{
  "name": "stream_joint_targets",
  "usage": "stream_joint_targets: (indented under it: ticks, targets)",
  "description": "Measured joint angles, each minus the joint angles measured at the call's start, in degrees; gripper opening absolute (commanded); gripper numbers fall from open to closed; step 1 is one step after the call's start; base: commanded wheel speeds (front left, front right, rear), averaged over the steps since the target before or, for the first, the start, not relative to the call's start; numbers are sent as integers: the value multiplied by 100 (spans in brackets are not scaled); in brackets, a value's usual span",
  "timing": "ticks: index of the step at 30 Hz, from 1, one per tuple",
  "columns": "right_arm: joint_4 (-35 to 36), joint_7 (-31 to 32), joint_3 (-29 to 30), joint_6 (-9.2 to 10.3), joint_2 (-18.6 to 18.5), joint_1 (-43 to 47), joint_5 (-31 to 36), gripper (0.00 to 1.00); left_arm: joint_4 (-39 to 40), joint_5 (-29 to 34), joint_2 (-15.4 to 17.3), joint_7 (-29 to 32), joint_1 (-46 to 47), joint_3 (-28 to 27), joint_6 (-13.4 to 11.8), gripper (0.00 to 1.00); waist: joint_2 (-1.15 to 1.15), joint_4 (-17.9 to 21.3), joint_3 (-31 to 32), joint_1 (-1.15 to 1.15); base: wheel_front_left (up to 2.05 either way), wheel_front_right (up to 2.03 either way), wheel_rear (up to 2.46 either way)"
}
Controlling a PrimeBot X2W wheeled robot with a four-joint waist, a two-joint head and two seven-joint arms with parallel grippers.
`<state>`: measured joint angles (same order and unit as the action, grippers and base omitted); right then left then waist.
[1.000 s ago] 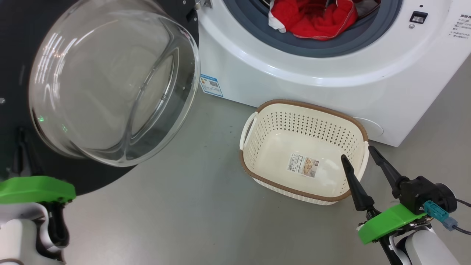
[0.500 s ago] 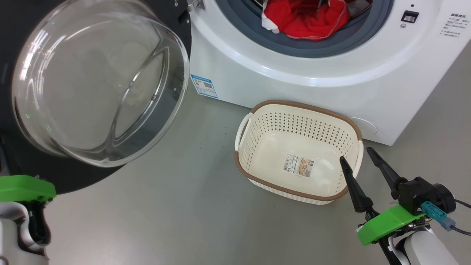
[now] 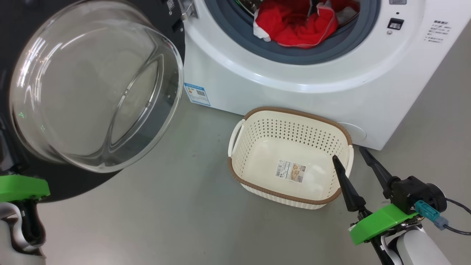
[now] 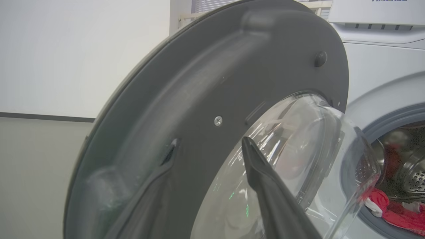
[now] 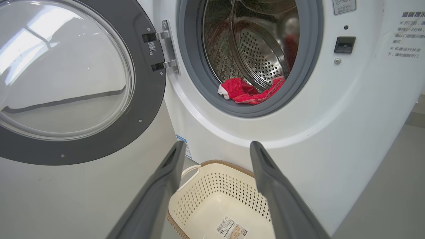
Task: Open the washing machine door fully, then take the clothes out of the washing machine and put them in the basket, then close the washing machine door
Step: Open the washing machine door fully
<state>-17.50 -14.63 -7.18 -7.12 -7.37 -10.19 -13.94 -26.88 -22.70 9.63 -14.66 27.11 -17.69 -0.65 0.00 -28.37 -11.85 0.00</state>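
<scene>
The washing machine door [image 3: 95, 84] stands swung open at the left, its glass bowl facing me. In the left wrist view my left gripper [image 4: 209, 146] hovers close to the door's inner face [image 4: 206, 83] with its fingers apart and nothing between them. The head view shows its green wrist mount [image 3: 22, 186] below the door. Red clothes [image 3: 294, 25] lie at the mouth of the washing machine [image 3: 294, 84] and show again as clothes [image 5: 249, 93] under the steel drum. The basket [image 3: 294, 110] stands on the floor in front of the machine. My right gripper [image 3: 349, 154] is open at its right rim.
Grey floor [image 3: 176, 213] spreads between the open door and the basket. A blue sticker [image 3: 197, 94] marks the machine's lower left front. The door hinge [image 5: 162, 49] sits left of the grey rubber ring. A white wall [image 4: 66, 49] rises behind the door.
The head camera has shifted, so the machine and basket sit lower and further left. The left wrist mount has slid toward the picture's left edge. The right gripper stays open by the basket.
</scene>
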Motion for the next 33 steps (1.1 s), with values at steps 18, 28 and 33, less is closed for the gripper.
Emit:
stream_joint_targets:
  ticks: [18, 28, 33]
  targets:
    - [361, 0, 665, 0, 353, 82, 12, 100, 2279, -163, -152, 233, -767, 1122, 772, 100, 0, 635, 490, 0, 0, 0, 0]
    - [697, 0, 1065, 0, 424, 254, 44, 100, 2375, -312, -170, 355, -1100, 1893, 777, 100, 0, 1303, 646, 0, 0, 0, 0]
    - [869, 0, 1147, 0, 444, 336, 44, 100, 2130, -309, -133, 336, -1256, 2157, 782, 100, 0, 1628, 725, 0, 0, 0, 0]
